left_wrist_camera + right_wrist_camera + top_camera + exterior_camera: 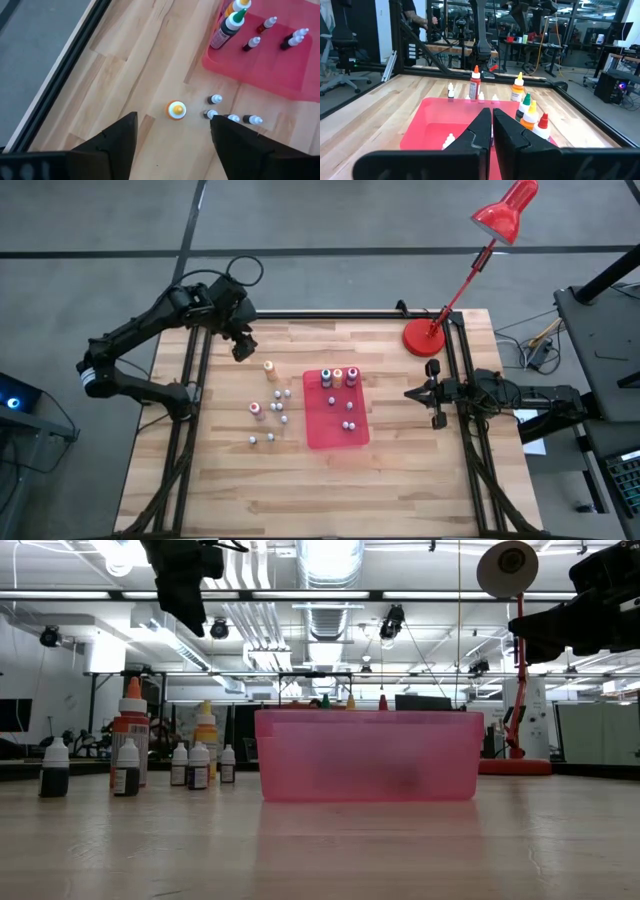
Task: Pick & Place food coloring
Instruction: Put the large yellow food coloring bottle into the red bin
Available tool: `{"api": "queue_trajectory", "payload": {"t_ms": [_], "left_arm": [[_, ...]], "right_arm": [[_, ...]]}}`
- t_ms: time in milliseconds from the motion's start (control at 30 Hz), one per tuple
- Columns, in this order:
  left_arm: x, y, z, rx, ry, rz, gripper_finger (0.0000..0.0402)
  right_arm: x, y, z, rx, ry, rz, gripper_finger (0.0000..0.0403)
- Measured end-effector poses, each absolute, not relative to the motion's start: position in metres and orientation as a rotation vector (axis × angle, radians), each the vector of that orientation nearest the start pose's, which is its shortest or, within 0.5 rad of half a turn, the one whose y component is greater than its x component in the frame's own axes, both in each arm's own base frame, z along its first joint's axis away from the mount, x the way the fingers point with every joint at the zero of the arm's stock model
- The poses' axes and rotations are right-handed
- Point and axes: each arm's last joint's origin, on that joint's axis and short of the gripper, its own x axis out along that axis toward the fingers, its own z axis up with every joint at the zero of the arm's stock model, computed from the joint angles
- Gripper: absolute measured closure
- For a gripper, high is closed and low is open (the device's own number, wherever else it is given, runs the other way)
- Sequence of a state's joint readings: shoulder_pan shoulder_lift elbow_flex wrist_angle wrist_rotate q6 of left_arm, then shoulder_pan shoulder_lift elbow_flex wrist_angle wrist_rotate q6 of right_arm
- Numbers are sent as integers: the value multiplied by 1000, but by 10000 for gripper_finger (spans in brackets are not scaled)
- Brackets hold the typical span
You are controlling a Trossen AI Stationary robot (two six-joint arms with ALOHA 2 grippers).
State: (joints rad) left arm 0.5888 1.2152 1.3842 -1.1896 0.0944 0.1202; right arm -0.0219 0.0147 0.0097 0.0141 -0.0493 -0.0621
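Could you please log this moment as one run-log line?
left end effector: open above orange bottle | right end effector: shut, idle | tray: partly filled

My worktop (400, 480) is evenly and brightly lit from overhead; shadows under the bottles are faint. In the low view the ceiling lights (330, 560) flare white and the near wood is soft. My left end effector (172, 142) shows as a dark blur.

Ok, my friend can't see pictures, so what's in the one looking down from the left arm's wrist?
The left gripper hangs open above an orange-capped bottle standing on the wooden table, holding nothing. Four tiny white-capped bottles sit close by, and a red tray farther off holds several more bottles.
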Motion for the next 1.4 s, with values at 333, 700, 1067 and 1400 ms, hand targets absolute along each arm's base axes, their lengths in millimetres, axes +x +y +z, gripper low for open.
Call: {"api": "queue_trajectory", "payload": {"t_ms": [333, 700, 1067, 1400], "left_arm": [[181, 117, 344, -271, 1071, 353, 179], [192, 120, 304, -317, 1155, 208, 180], [206, 128, 290, -191, 1098, 160, 180], [218, 131, 274, -188, 1151, 112, 180]], "right_arm": [[98, -1, 167, -63, -10, 27, 394], [98, -1, 167, -61, -10, 27, 394], [98, -1, 167, -63, -10, 27, 394], [98, -1, 167, -64, -10, 27, 394]]}}
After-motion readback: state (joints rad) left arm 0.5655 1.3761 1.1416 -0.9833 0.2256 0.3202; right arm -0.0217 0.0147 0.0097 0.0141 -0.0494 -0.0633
